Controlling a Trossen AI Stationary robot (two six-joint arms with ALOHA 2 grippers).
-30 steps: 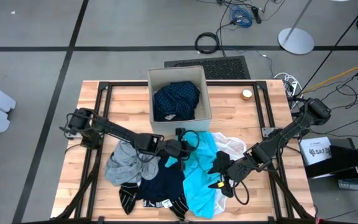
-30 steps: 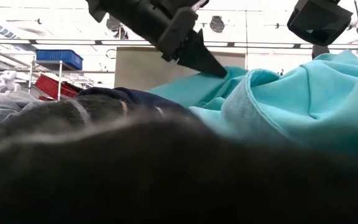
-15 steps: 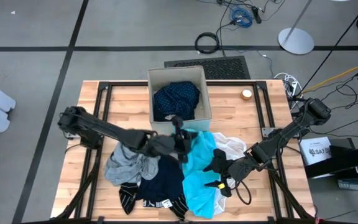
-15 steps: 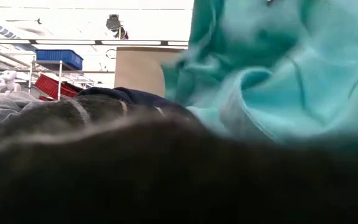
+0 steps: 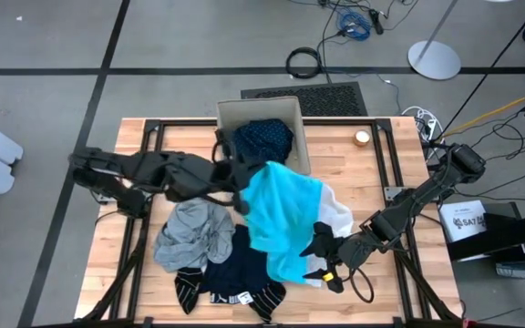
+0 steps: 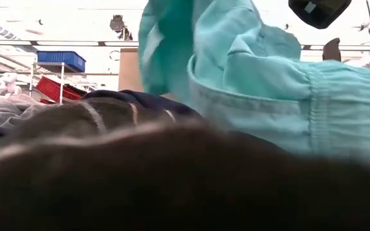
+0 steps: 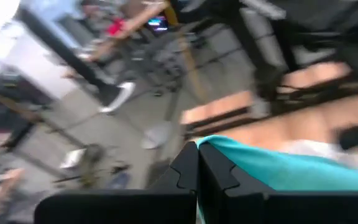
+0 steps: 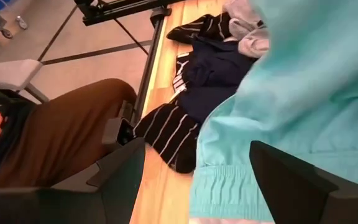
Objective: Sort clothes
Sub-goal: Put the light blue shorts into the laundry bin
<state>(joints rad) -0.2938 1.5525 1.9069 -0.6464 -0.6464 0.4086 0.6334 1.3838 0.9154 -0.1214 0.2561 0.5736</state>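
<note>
My left gripper is shut on the bright turquoise shirt just in front of the beige fabric box, which holds the navy dotted piece. The shirt also shows in the upper middle and right of the low view. My right gripper is open beside the shirt's lower hem. The grey top, a dark navy garment and the black white-striped socks lie on the table to the left of the shirt. The white sheer piece lies partly under the shirt. My left gripper pinches an upper edge of the turquoise shirt between its two shut fingers. That edge is lifted clear. The shirt hangs down and spreads toward the table's near edge, and its lower end lies on the table and on the other clothes.
A small round roll of tape lies at the table's far right. Black frame bars run along the table's edges. A person's brown trouser leg shows beyond the table's near edge.
My left gripper has risen and gone toward the table's far edge and the box, still shut on the turquoise shirt. The shirt's upper part has been lifted and drawn out, while its lower hem has stayed on the table.
</note>
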